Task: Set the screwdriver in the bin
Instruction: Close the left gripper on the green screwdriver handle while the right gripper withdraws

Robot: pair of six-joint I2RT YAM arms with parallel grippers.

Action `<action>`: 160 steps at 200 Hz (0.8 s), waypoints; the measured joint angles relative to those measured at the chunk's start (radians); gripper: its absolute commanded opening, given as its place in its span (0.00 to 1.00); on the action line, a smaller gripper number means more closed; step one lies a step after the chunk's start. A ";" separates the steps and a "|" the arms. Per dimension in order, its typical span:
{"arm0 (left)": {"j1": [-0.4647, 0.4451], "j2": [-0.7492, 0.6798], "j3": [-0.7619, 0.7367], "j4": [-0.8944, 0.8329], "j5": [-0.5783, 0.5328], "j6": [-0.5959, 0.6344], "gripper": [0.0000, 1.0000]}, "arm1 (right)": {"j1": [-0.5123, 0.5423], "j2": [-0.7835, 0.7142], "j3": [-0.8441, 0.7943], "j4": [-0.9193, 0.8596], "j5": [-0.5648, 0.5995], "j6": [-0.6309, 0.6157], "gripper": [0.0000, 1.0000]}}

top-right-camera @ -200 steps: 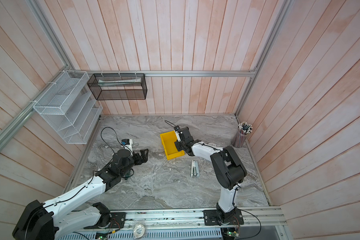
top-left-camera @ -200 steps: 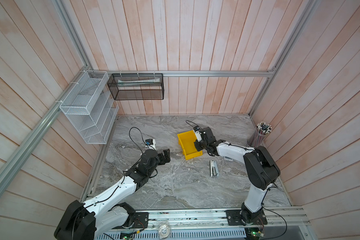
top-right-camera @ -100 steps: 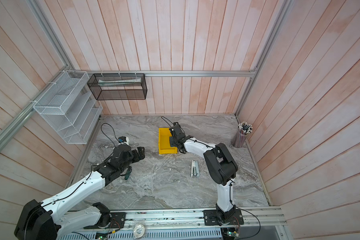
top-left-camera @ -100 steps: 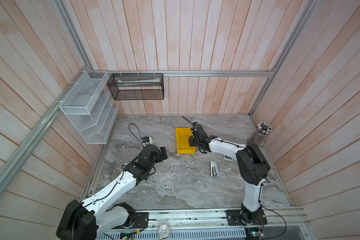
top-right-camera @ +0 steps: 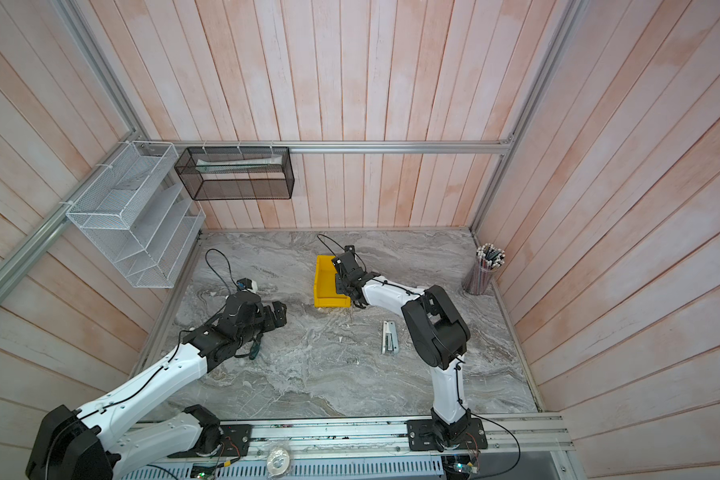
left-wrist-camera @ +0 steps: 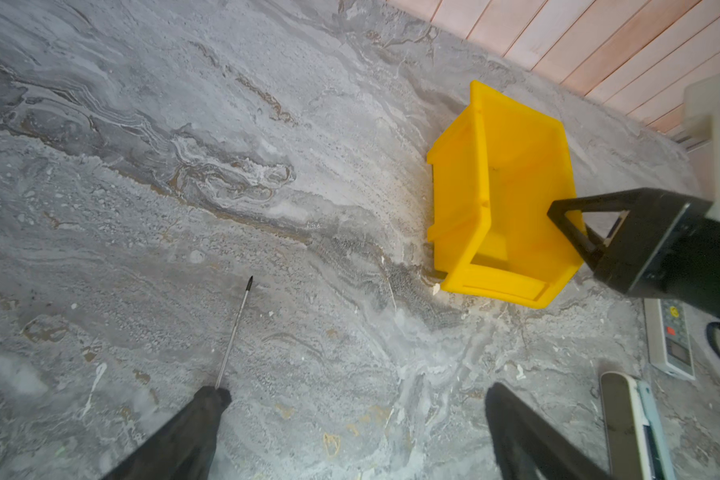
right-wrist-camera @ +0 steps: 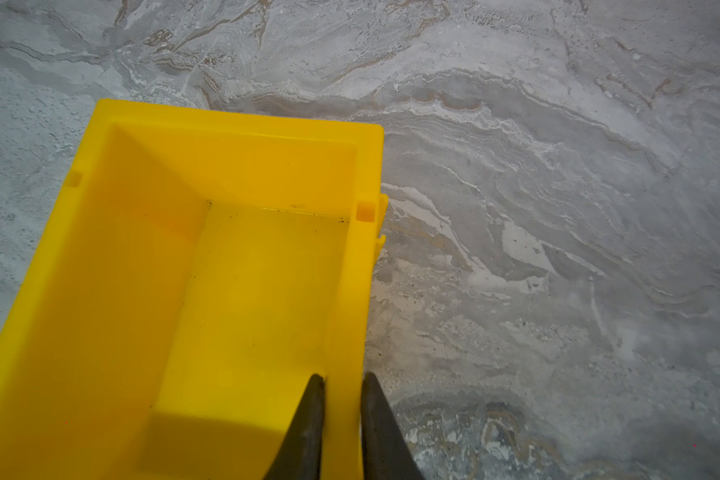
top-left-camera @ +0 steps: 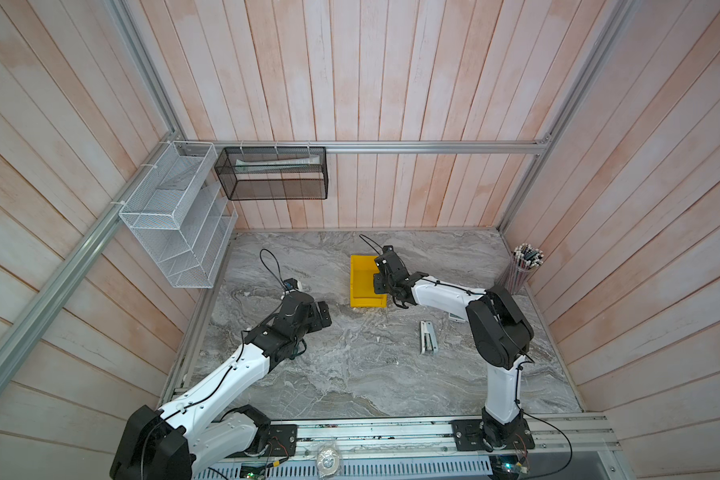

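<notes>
The yellow bin (top-left-camera: 360, 282) (top-right-camera: 325, 282) stands open side up at the middle back of the marble table. My right gripper (right-wrist-camera: 341, 382) (top-left-camera: 381, 286) is shut on its right side wall (right-wrist-camera: 350, 291), one finger inside and one outside. The bin (left-wrist-camera: 462, 208) holds nothing. The screwdriver's thin shaft (left-wrist-camera: 235, 328) lies on the table left of the bin, and its green handle (top-right-camera: 255, 349) peeks out under my left arm. My left gripper (left-wrist-camera: 356, 399) (top-left-camera: 323, 311) hangs open above the table with nothing between its fingers, one finger (left-wrist-camera: 208, 403) over the handle end.
A white-grey stapler-like bar (top-left-camera: 427, 336) (left-wrist-camera: 628, 424) lies right of centre. A small remote-like device (left-wrist-camera: 672, 336) lies by the right arm. A cup of pencils (top-left-camera: 522, 270) stands at the far right. A white wire rack (top-left-camera: 175, 220) and a black mesh basket (top-left-camera: 275, 172) hang on the walls.
The right gripper has pulled the bin left and back and turned it from a diagonal to square with the table. The left arm has barely shifted.
</notes>
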State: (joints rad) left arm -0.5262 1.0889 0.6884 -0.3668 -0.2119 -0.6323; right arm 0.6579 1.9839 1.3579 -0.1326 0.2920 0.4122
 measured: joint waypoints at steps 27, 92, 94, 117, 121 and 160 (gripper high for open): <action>0.001 -0.019 0.000 -0.065 0.006 -0.002 1.00 | 0.000 -0.030 -0.003 -0.002 -0.010 -0.024 0.57; 0.001 -0.051 0.039 -0.203 0.021 -0.028 1.00 | 0.032 -0.418 -0.266 0.190 -0.124 -0.111 0.98; 0.001 -0.050 0.040 -0.209 0.020 -0.029 1.00 | 0.036 -0.434 -0.282 0.203 -0.124 -0.116 0.98; 0.001 -0.034 0.064 -0.291 0.003 -0.044 1.00 | 0.102 -0.585 -0.448 0.316 -0.143 -0.145 0.98; 0.001 -0.028 0.069 -0.304 0.000 -0.046 1.00 | 0.118 -0.609 -0.481 0.341 -0.145 -0.155 0.98; 0.001 0.016 0.089 -0.393 -0.005 -0.050 1.00 | 0.204 -0.701 -0.705 0.485 -0.163 -0.217 0.98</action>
State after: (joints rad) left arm -0.5255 1.1046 0.7769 -0.7597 -0.2169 -0.6819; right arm 0.8619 1.2827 0.6525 0.3523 0.1291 0.1951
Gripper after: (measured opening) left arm 0.999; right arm 0.983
